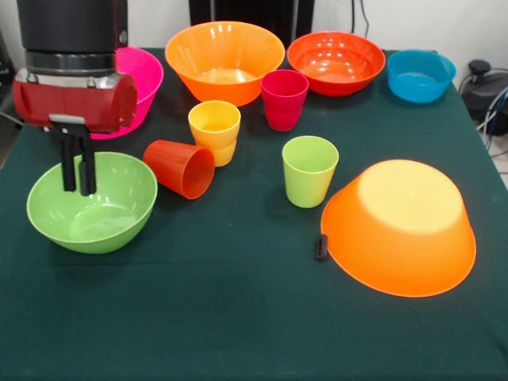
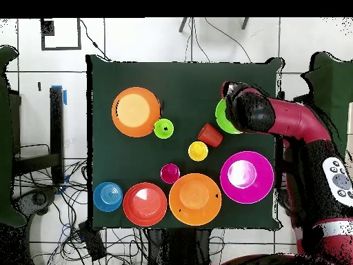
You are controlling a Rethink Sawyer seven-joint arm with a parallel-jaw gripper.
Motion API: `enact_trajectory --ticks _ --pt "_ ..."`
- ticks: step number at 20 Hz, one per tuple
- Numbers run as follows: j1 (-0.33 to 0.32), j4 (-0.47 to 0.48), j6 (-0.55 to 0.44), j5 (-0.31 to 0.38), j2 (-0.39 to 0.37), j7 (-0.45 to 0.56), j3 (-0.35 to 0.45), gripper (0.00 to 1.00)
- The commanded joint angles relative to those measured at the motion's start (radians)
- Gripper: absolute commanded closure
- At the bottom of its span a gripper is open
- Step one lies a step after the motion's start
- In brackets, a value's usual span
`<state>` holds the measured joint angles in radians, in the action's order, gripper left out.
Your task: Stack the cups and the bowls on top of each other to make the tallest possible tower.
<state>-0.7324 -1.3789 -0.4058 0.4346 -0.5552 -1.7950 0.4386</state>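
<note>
A: Where do we see the lime green bowl (image 1: 92, 202)?
B: At the surface (image 1: 238, 317) edge, upright. Our gripper (image 1: 78, 190) hangs above it, jaws almost together, holding nothing.

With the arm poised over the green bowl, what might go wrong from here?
1. The gripper's closed fingers hang above the green bowl; closing on that glossy flared wall could slip or tip it.
2. The orange-red cup lies on its side against the yellow cup, so a nudged bowl may set it rolling.
</note>
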Motion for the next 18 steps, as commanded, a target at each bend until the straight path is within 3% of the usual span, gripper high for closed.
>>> enact_trajectory --ticks 1,6,11,15,18 --pt "0.038 -0.021 -0.138 -0.029 -0.046 -0.098 -0.085 1.0" --pt "0.049 -0.033 -0.125 -0.126 -0.035 -0.259 -0.178 1.0" --pt "0.178 0.005 -0.11 -0.257 0.018 -0.539 -0.397 1.0" --pt "0.187 0.039 -0.093 -0.311 0.047 -0.526 -0.439 1.0" --pt "0.217 0.012 -0.1 -0.33 0.04 -0.566 -0.471 1.0"
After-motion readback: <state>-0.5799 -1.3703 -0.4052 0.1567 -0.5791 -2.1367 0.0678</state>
